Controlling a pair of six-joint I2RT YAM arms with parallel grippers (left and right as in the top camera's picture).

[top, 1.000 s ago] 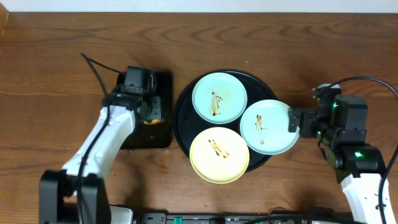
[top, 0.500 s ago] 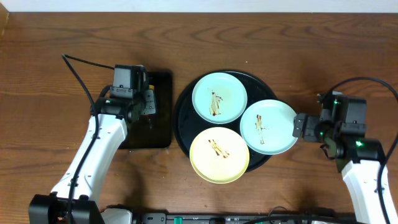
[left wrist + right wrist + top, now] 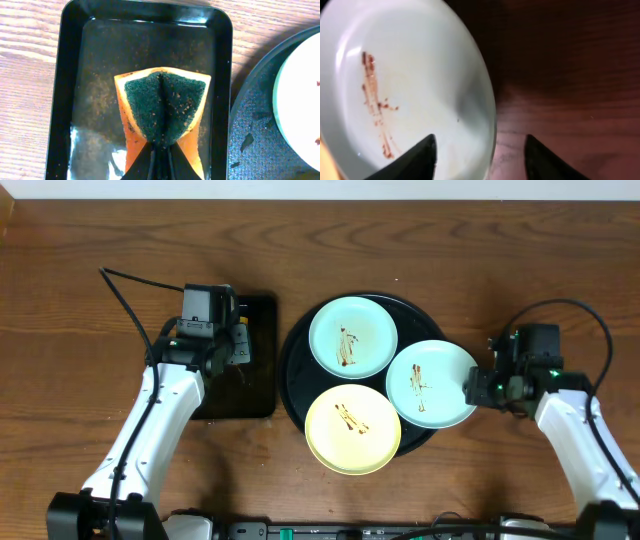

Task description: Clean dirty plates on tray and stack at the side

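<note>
Three dirty plates (image 3: 352, 337) on tray (image 3: 295, 375); sponge (image 3: 162, 107) leftward.

Overhead looks straight down, far; wrist views near, downward; right wrist, blurry, seemingly shares mint plate (image 3: 410, 75).

Shows matt wood-grain brown tabletop (image 3: 80, 280), glossy large round black tray (image 3: 292, 375), glossy small rectangular black tray (image 3: 100, 55), smooth plastic pale round plates (image 3: 352, 337), rough green-faced orange sponge (image 3: 165, 105).

Mint plates (image 3: 372, 328), yellow plate (image 3: 372, 436), brown streaks (image 3: 347, 346), round black tray (image 3: 293, 370), orange-green sponge (image 3: 162, 107)
</note>
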